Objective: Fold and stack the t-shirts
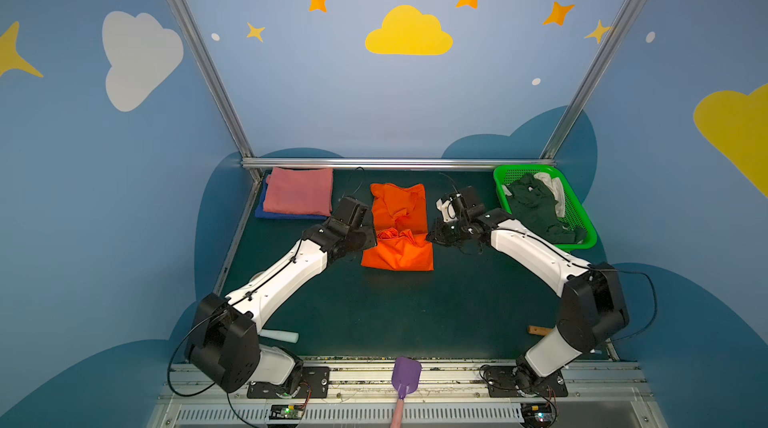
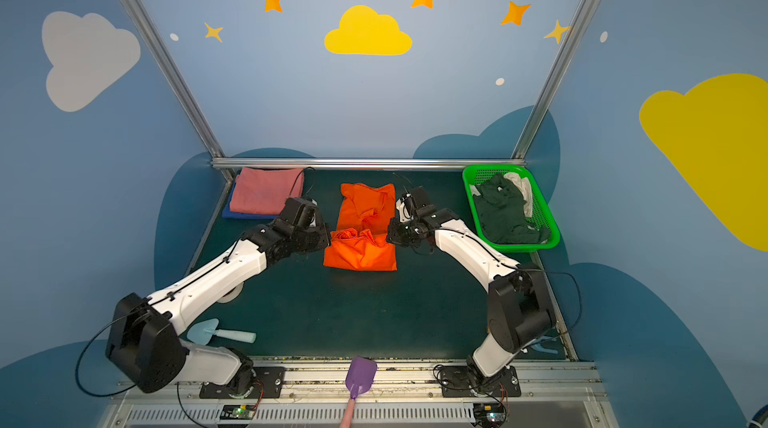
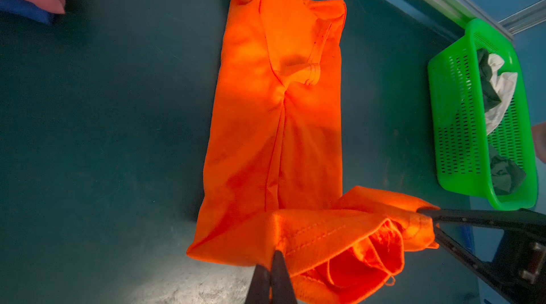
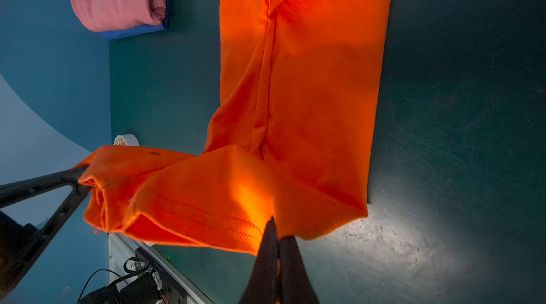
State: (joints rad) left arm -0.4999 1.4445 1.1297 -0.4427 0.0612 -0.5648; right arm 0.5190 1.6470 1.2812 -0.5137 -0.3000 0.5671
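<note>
Dark green table mat (image 1: 415,313), scuffed pale in spots, inside blue walls (image 1: 332,105) painted with clouds and stars. At its middle lies the orange t-shirt (image 1: 399,213), its near hem lifted by the left gripper (image 3: 274,253) and the right gripper (image 4: 272,222), both clenched on the cloth; left of the shirt the pink t-shirt (image 1: 299,191) lies folded on the blue t-shirt (image 1: 266,213), and right of it stands a green basket (image 1: 582,218). A round white label (image 4: 125,141), also left of the shirt, bears orange marks too blurred to read.

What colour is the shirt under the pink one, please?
The shirt is royal blue, clearest in the right wrist view.
</note>
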